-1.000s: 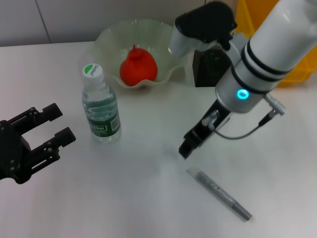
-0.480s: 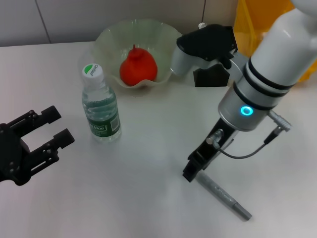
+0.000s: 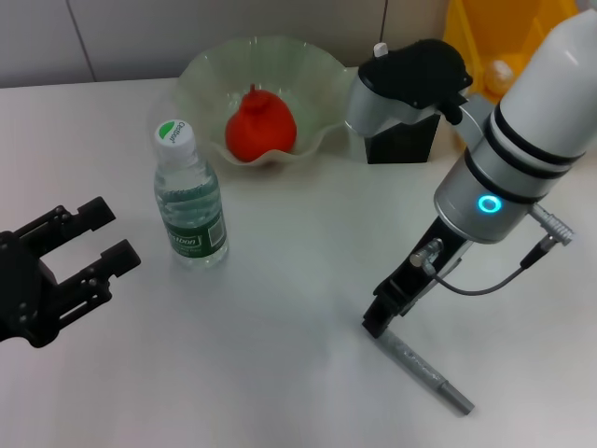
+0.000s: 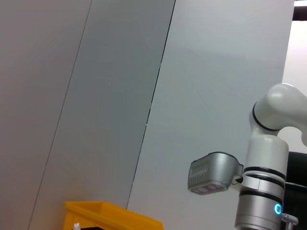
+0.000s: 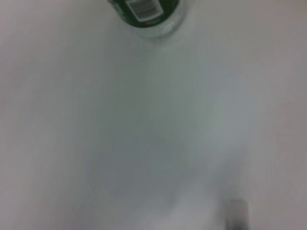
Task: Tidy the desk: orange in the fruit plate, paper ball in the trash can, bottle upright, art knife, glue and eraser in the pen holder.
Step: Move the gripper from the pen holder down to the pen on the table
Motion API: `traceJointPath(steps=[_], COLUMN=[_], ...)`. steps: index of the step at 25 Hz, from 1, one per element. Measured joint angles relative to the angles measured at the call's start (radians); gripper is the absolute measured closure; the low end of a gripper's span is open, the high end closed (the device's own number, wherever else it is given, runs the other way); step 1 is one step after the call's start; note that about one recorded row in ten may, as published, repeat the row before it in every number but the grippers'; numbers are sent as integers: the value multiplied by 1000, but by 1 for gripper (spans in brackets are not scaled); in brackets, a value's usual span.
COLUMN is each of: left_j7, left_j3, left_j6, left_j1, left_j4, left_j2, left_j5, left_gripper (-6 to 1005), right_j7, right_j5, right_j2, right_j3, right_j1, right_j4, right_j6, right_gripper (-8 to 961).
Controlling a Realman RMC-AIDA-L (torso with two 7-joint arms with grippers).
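- The left gripper (image 3: 93, 245) hovers well above the near left of the desk (image 3: 280, 308), fingers spread and holding nothing; it looks parked.
- The bottle (image 3: 189, 201) stands upright just beyond it, cap on, so that step seems done.
- The orange (image 3: 260, 123) sits inside the fruit plate (image 3: 205, 75) at the back, another step that looks finished.
- The pen holder (image 3: 403, 138) stands right of the plate, partly hidden behind the right arm's wrist housing, and the yellow trash can (image 3: 485, 37) is behind it at the far right.
- The right gripper (image 3: 382, 317) is down at the desk, its tip at the upper end of the art knife (image 3: 422, 370), a grey pen-like tool lying slantwise at the near right. I cannot tell whether its fingers are spread or closed.
- Judging by this, the step in hand is picking up the art knife. Next it calls for a firm pinch across the slim barrel, a lift, and a carry back to drop it into the pen holder.
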Motion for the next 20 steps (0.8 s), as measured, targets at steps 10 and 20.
traceJointPath(steps=[10,20], left_j7=[0,13], left_j3=[0,0], left_j6=[-2,-3], left_j1=[-4,-8], left_j4=[-16,-34], left_j2=[1,1], left_j5=[0,1], left_gripper=[370,370], right_j7=[-5,-14], right_j5=[-31,-35], right_j2=[1,1], right_j3=[-16,-54], right_j1=[-5,1], right_j4=[9,33], right_j6=[-2,37], right_gripper=[499,500])
